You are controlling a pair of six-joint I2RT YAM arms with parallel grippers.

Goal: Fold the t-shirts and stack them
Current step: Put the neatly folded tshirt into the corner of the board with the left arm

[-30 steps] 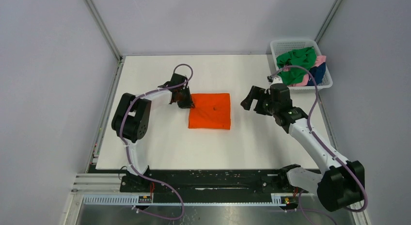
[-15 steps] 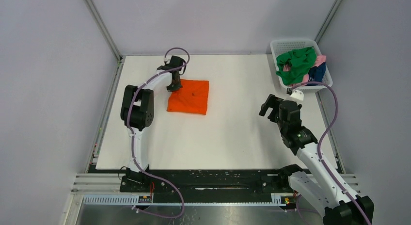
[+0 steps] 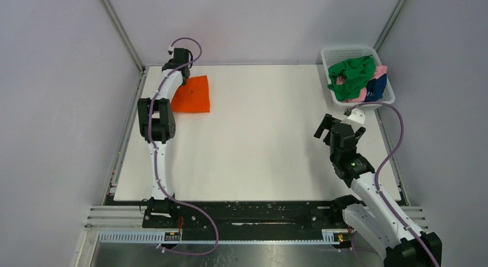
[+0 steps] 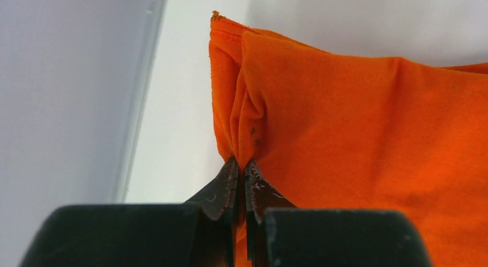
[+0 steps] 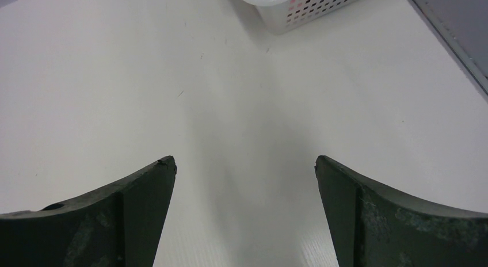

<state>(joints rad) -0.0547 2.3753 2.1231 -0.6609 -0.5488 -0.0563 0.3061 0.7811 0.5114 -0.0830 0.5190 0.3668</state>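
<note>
The folded orange t-shirt [image 3: 192, 95] lies at the far left corner of the white table. My left gripper [image 3: 183, 78] is shut on its far left edge; in the left wrist view the cloth [image 4: 357, 140] bunches where the gripper [image 4: 242, 163] pinches it. My right gripper [image 3: 329, 128] is open and empty over the table's right side, below the basket; in the right wrist view it [image 5: 244, 163] shows only bare table between the fingers. Green [image 3: 352, 76], pink [image 3: 381, 70] and navy [image 3: 377, 87] t-shirts lie crumpled in the basket.
The white mesh basket [image 3: 346, 52] stands at the far right corner; its corner shows in the right wrist view [image 5: 305, 8]. The enclosure frame post [image 3: 122, 34] and left wall stand close to the left gripper.
My left gripper has dragged the orange t-shirt from the table's middle to the far left corner. My right arm has drawn back toward the near right, staying open.
</note>
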